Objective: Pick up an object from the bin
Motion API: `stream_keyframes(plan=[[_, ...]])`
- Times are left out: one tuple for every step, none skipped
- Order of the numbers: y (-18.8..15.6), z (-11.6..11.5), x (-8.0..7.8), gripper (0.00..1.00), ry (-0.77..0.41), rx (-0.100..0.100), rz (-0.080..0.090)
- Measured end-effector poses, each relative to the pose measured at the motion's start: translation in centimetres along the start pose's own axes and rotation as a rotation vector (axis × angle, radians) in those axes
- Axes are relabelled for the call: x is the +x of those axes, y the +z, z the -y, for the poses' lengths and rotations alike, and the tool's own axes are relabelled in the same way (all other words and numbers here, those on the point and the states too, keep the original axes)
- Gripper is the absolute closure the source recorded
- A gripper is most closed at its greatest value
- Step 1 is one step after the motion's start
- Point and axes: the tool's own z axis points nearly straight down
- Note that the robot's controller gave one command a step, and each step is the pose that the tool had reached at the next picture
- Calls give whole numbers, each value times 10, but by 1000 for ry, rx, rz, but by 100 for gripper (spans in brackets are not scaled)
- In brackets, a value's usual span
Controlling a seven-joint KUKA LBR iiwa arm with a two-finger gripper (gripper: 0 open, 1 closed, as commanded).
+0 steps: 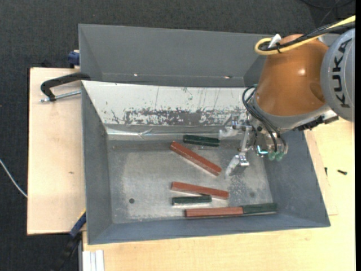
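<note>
Claw hangs low in the right half of the bin, just beside the right end of a slanted red-brown stick lying mid-floor. Whether the claw is wide or narrow cannot be told. A dark green stick lies just behind.

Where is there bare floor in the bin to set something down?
The left half of the grey metal bin's floor is bare, from the left wall to the sticks' ends. Crowded right of centre: a long red-brown stick beside the pincer, a dark green stick behind it, more sticks by the front wall.
</note>
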Motion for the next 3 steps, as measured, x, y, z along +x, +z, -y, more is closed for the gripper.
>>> stream_keyframes(plan=[[-4,0,-1,0,0,0,7],[28,3,-7,0,-56,1,15],[118,-3,-15,100,-86,0,36]])
